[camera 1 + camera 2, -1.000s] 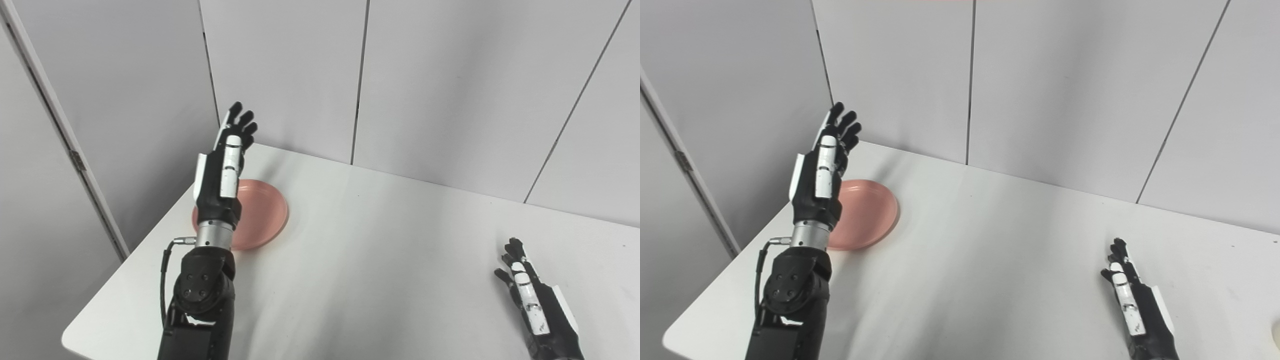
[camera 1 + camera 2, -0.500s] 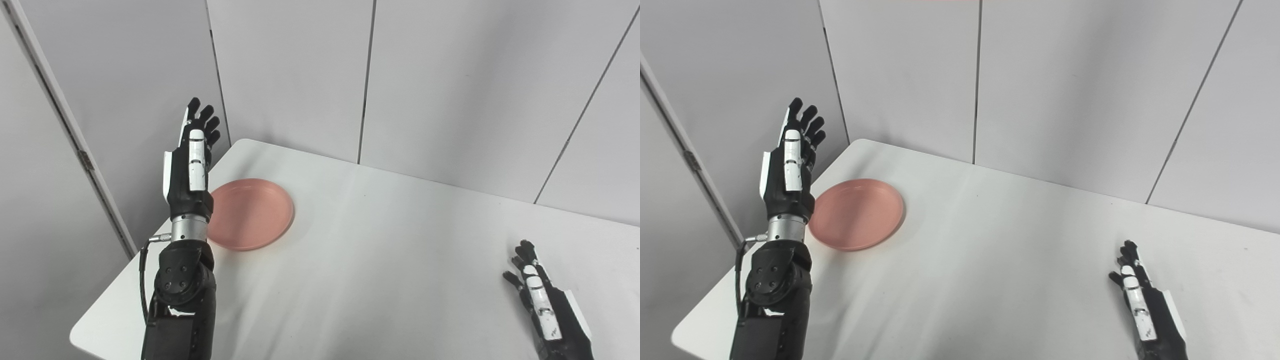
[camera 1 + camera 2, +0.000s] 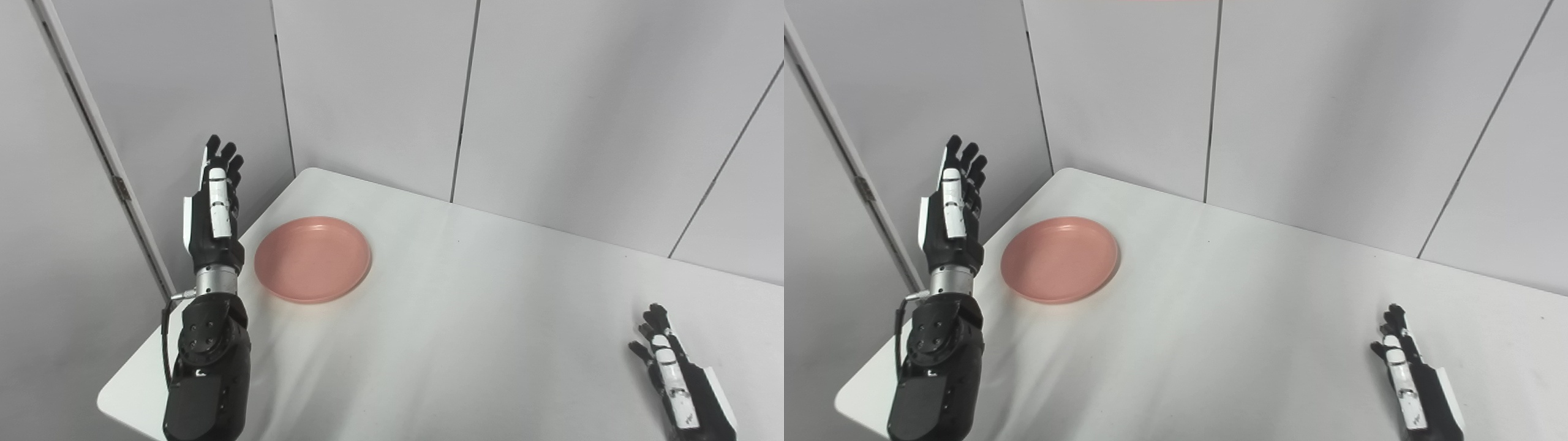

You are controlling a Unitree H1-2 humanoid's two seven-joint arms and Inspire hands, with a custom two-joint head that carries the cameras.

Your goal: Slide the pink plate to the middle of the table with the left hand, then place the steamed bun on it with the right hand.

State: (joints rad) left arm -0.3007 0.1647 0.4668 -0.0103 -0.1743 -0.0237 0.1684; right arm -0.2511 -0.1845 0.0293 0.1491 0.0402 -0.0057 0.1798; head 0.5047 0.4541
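The pink plate [image 3: 313, 258] lies flat and bare near the far left corner of the white table [image 3: 465, 331]. My left hand [image 3: 211, 211] is raised upright just left of the plate, above the table's left edge, open with fingers straight up, clear of the plate. My right hand [image 3: 677, 380] rests low at the table's near right, open, fingers stretched forward, holding nothing. No steamed bun shows in either view.
Grey wall panels [image 3: 380, 92] stand close behind the table's far edge. A door frame with a hinge [image 3: 120, 187] runs down the left side next to the raised arm. The table's left edge and near-left corner [image 3: 116, 401] sit beside my left forearm.
The camera has swung left, so the whole scene sits further right. My left hand moved left, from in front of the plate to beside it, uncovering the plate. The right hand stays put.
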